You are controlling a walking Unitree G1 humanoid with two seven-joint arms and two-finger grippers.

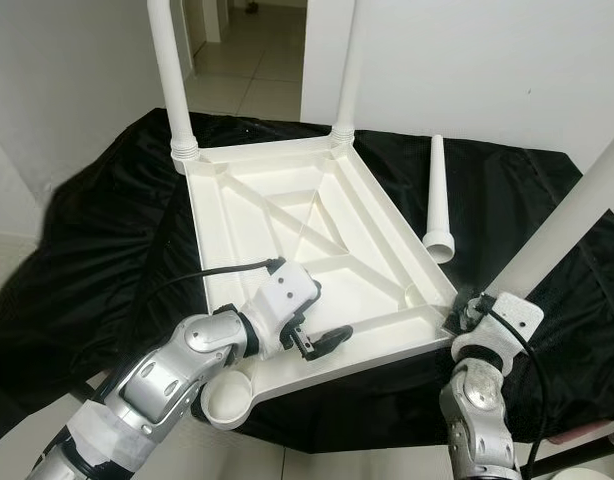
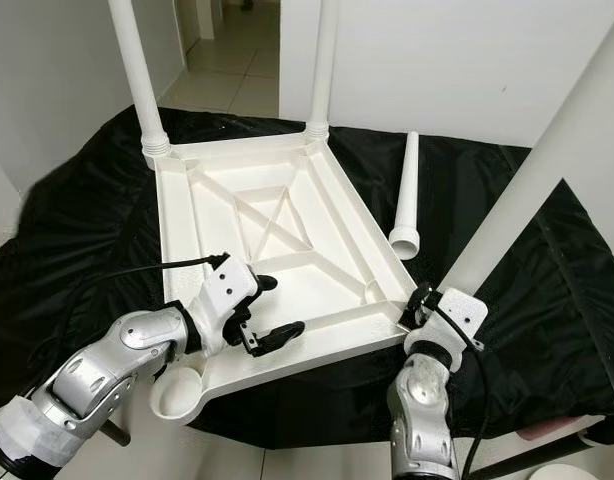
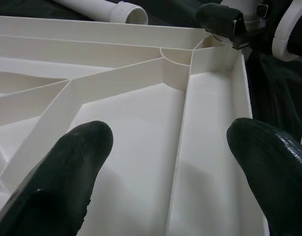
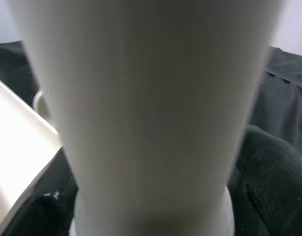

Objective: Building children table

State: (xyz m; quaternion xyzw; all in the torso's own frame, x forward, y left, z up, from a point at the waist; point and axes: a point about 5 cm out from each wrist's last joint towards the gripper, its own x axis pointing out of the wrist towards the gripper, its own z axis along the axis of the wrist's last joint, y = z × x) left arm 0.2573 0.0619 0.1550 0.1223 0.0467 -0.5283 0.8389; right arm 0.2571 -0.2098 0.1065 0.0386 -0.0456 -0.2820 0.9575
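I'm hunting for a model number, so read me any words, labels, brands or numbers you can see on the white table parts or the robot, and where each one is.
None can be read: the upturned tabletop, its legs, the loose leg, the black cloth and both grippers bear no legible text.

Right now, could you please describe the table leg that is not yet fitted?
On the black cloth lies the upturned white tabletop. Beside its right edge lies the loose leg, flat on the cloth, while two others stand upright at the far corners and the right gripper holds another, tilted, at the near right corner.
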